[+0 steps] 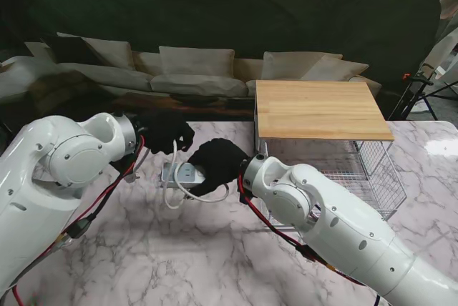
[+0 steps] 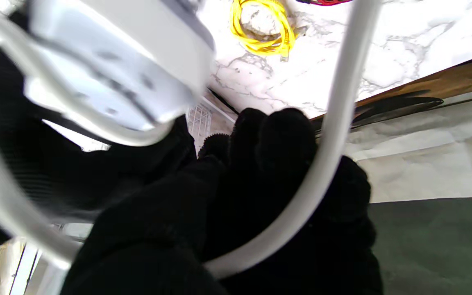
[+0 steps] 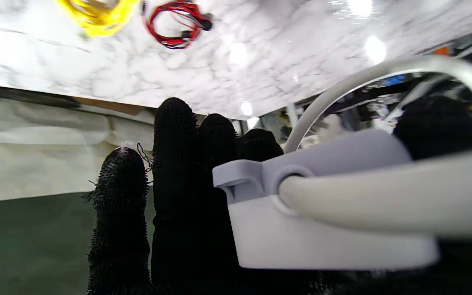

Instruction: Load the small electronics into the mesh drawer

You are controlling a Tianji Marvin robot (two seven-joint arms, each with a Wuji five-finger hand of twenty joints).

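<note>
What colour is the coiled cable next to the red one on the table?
Yellow cable; clearest in the left wrist view.

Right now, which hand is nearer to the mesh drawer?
Right. The right hand holds the power strip just left of the mesh drawer; the left hand is farther left, on its cord.

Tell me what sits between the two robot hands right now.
In the stand view, the white power strip with its cord lies between the left robot hand and right robot hand; both touch it.

Power strip (image 2: 109, 69) blurred; perhaps cord (image 2: 326, 135) cropped.
</note>
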